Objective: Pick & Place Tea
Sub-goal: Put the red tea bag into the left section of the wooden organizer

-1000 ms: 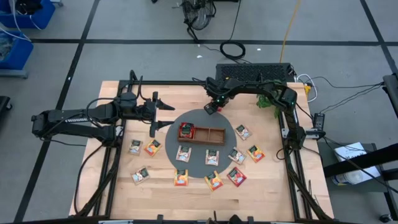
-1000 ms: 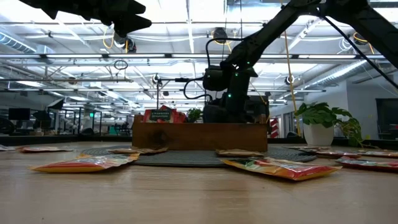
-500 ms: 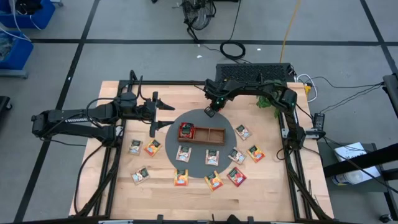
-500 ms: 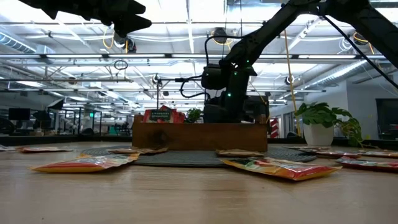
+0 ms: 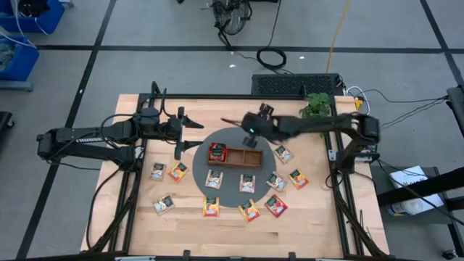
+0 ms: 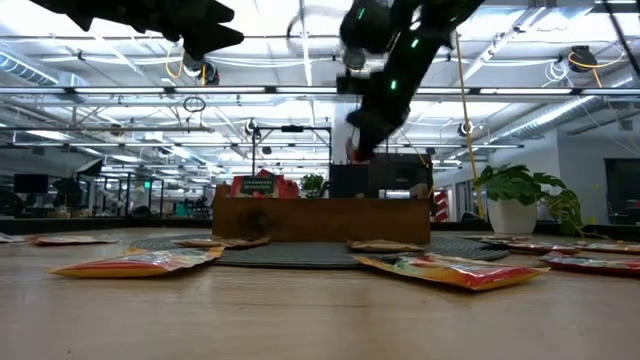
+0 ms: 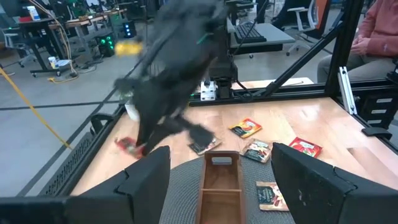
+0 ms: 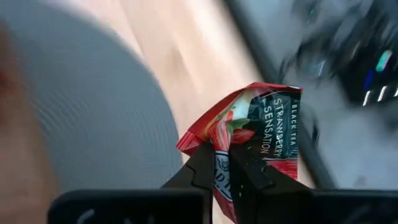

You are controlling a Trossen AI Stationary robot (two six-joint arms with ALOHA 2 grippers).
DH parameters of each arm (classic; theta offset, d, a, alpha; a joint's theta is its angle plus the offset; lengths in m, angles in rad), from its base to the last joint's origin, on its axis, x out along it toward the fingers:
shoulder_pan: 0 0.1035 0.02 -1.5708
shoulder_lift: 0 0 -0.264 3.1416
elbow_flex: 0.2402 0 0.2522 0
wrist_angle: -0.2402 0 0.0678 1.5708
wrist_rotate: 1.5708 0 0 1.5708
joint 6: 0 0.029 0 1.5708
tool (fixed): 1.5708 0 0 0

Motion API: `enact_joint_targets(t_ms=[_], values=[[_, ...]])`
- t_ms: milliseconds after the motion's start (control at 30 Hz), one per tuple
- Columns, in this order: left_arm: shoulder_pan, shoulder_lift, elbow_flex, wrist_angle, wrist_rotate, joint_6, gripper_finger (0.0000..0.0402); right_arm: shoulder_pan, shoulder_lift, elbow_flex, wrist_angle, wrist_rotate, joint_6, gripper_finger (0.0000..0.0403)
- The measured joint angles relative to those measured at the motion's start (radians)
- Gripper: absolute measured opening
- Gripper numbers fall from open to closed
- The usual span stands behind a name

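My right gripper (image 8: 227, 160) is shut on a red tea packet (image 8: 264, 134), pinching its lower edge and holding it in the air. In the high view this gripper (image 5: 251, 138) hangs over the back of the round grey mat (image 5: 230, 190), just behind the brown wooden tray (image 5: 254, 156). The tray's left compartment holds red packets (image 5: 216, 152). Several more tea packets lie around the mat, such as one (image 5: 177, 171) at the left and one (image 5: 298, 178) at the right. My left gripper (image 5: 186, 136) waits open at the mat's left edge.
A potted plant (image 5: 316, 105) stands at the back right, beside a black keyboard-like box (image 5: 290, 83). Black frame rails (image 5: 129, 196) run along both table sides. A seated person's red sleeve (image 7: 376, 25) shows beyond the table.
The right gripper closed on the red packet at the mat's back edge and lifted it. The right arm swung quickly and now reaches in from the right. The left arm stayed still.
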Motion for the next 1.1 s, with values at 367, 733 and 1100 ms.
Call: enact_joint_targets(t_ms=[367, 733, 1100], values=[[0.0, 0.001, 0.0, 0.053, 0.0, -0.005, 0.0274, 0.246, -0.065, -0.403, 1.009, 0.235, -0.464, 0.0016], [-0.006, 0.005, 0.002, 0.178, 0.001, -0.12, 0.0274, 0.268, -0.022, -0.478, 1.256, 0.251, -0.626, 0.0016], [-0.017, 0.098, 0.002, 0.188, -0.332, -0.261, 0.0274, 0.268, -0.024, -0.478, 1.276, 0.245, -0.642, 0.0016]])
